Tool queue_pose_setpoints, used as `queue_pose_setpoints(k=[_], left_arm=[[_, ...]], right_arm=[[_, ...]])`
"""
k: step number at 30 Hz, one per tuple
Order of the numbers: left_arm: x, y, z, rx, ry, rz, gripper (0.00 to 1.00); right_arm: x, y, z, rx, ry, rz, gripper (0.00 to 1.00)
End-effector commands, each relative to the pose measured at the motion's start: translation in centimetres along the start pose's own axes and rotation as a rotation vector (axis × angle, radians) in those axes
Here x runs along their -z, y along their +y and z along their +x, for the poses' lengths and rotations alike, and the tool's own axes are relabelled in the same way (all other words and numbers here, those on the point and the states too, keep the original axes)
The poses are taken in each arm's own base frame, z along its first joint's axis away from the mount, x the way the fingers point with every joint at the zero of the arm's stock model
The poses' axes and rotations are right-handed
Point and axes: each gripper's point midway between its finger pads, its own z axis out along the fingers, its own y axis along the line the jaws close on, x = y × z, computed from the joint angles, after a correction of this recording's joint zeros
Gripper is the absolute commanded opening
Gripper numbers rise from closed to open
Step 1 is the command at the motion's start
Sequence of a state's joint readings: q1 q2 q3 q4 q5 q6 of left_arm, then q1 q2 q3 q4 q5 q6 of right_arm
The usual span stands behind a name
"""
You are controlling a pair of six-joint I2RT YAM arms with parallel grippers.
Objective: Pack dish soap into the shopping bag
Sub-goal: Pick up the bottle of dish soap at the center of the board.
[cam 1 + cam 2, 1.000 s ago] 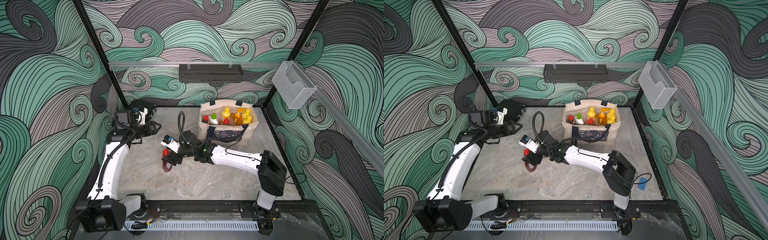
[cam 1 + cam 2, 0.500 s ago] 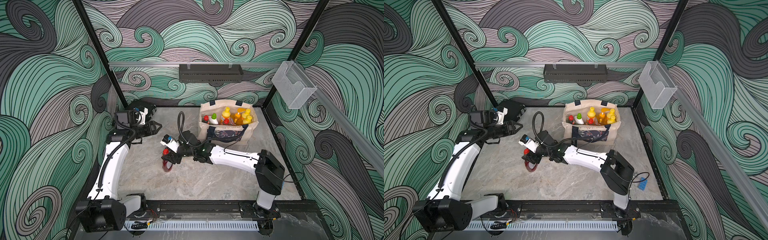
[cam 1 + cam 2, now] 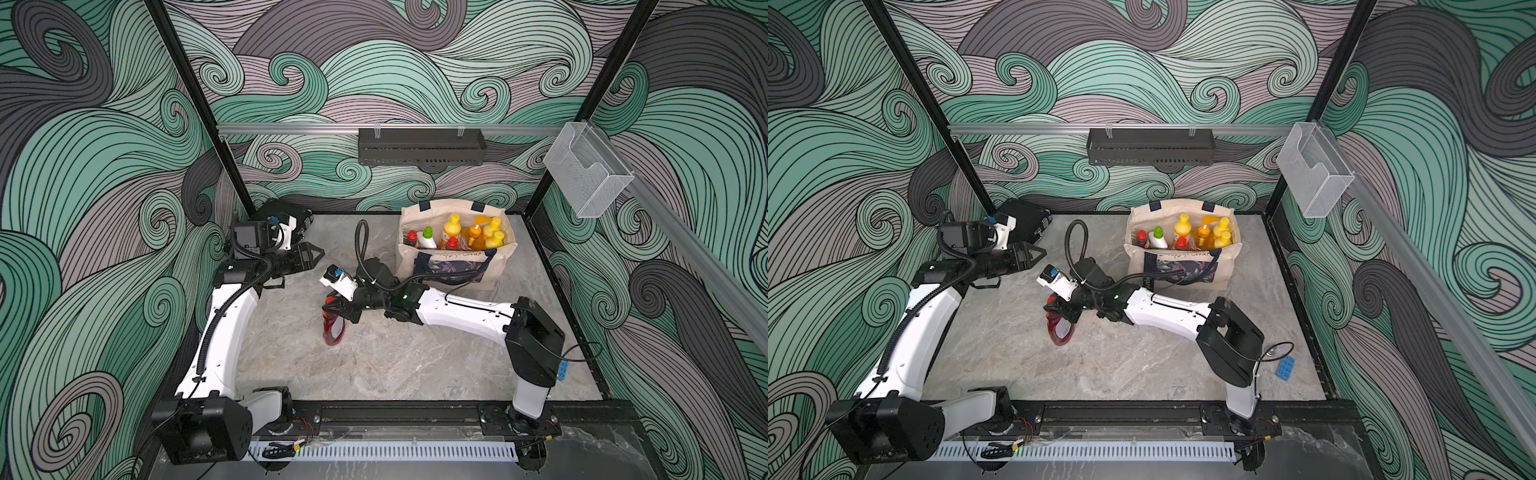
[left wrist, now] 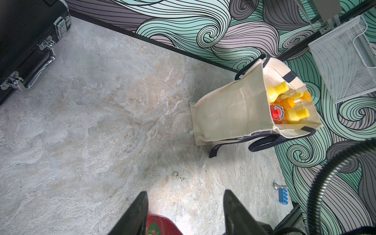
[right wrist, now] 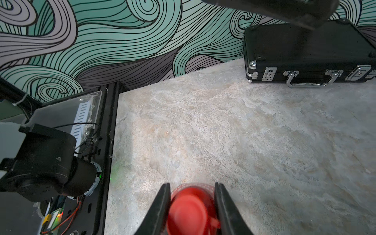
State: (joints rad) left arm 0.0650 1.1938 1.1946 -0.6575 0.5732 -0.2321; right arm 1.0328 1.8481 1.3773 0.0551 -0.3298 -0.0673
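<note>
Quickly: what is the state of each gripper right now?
Left gripper: open, holding nothing.
Right gripper: closed on the red bottle, at its cap.

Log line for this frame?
right gripper: shut on red bottle, at cap | left gripper: open, empty | shopping bag: upright, other bottles inside

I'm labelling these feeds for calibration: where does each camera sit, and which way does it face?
Top views: high over the front rail, looking down and back at the table; both whole arms show.
Left wrist: on the left arm, facing the shopping bag; the open left pincer shows.
Right wrist: on the right arm, facing the black case; the right pincer shows, shut on the red bottle.
Shared: both wrist views show that case and bottle.
</note>
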Motion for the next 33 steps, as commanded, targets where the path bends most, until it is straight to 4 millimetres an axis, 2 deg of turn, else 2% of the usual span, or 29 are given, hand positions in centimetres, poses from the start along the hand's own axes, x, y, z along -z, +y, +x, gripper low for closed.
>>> queue_pose_setpoints(k=[1,11,17,25,33], left_arm=[[0.3,-0.1,-0.5,0.0,-0.015,0.013,0.58],[0.3,-0.2,-0.5,0.005,-0.018,0.013,0.58],[0.3,-0.6,-0.9,0.01,-0.029,0.031,0.58],[0.0,-2.1,-1.1,-0.005,-0.027,0.054,0.58],[-0.9,-4.2,-1.9,-0.025,-0.03,0.07,0.58]], right_arm=[[0.1,0.4,-0.2,-0.019,0.004,-0.017,0.24],[1.1,-0.4,-0.5,-0.018,0.009,0.034,0.01],[2.5,-1.3,-1.1,-0.004,0.02,0.098,0.0],[5.6,-3.0,-2.4,0.011,0.014,0.178,0.0],[10.1,-5.3,-4.3,0.015,0.026,0.272,0.0]])
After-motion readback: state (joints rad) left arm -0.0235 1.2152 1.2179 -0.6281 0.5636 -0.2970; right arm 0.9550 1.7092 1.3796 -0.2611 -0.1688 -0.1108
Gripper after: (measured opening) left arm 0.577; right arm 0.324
